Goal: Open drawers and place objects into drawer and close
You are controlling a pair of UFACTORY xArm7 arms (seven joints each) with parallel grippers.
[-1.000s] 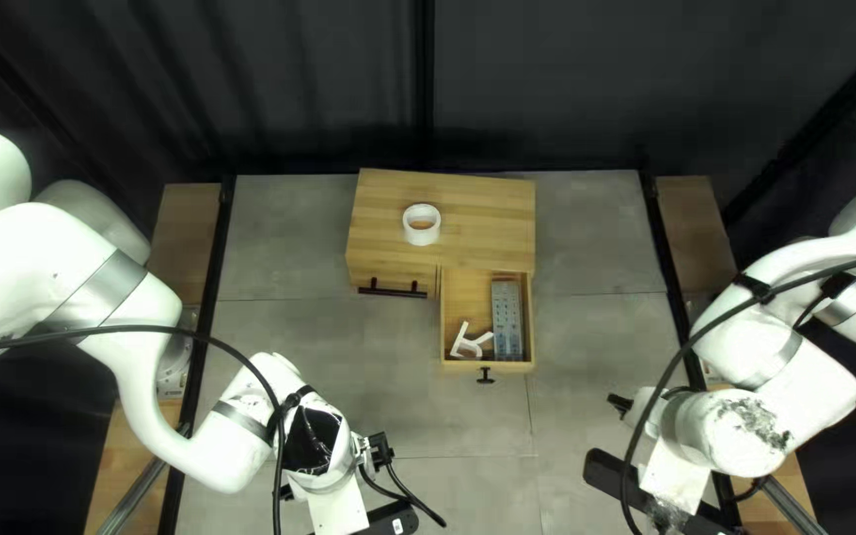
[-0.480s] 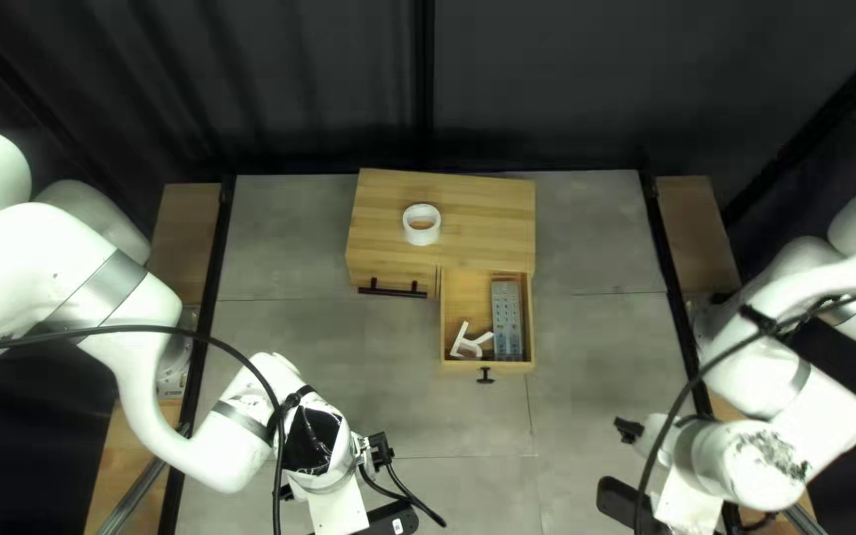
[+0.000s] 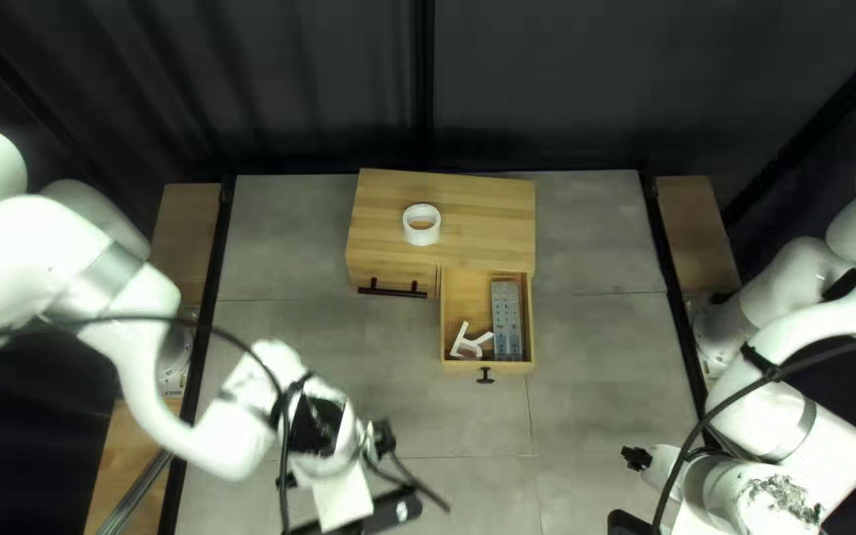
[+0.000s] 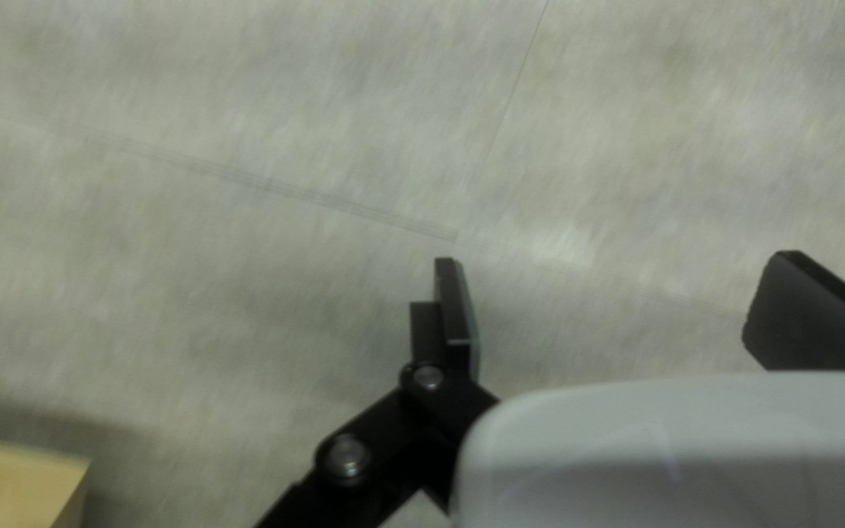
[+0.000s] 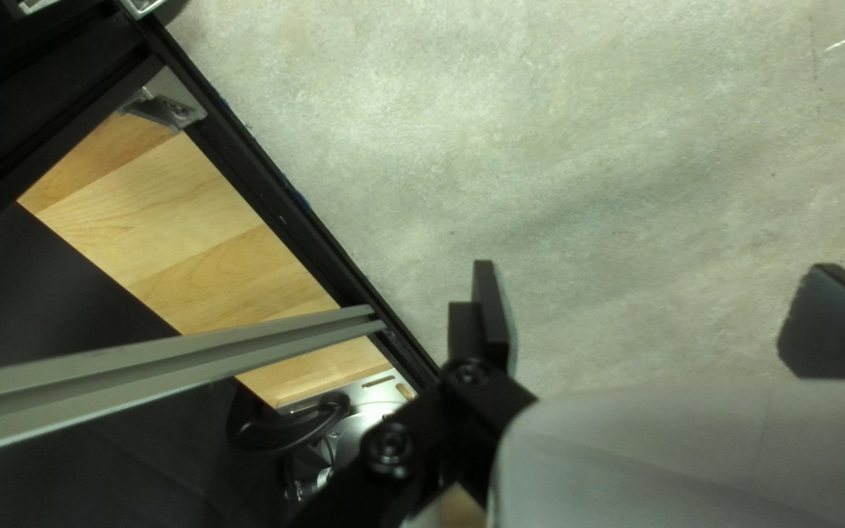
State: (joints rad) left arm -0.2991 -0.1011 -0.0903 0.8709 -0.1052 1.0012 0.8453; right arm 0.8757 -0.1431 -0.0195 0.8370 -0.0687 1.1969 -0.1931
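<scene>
Left claw (image 4: 616,262) and right claw (image 5: 652,266) wide open, empty. Tape (image 3: 421,237) likely next: we should pinch one side, lower beside remote (image 3: 507,327), clear of drawer (image 3: 487,367) rim.

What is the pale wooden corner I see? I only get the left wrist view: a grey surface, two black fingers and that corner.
Observer: Probably the wooden cabinet; the top left view shows a white ring on top of it.
Operator: Is it open anywhere?
Observer: Yes, the drawer at its right in that view is pulled out. It holds a grey slab with buttons and a white angular piece.
Operator: And the other arm's hand?
Observer: In the right wrist view, its fingers stand apart, with nothing between them.
</scene>
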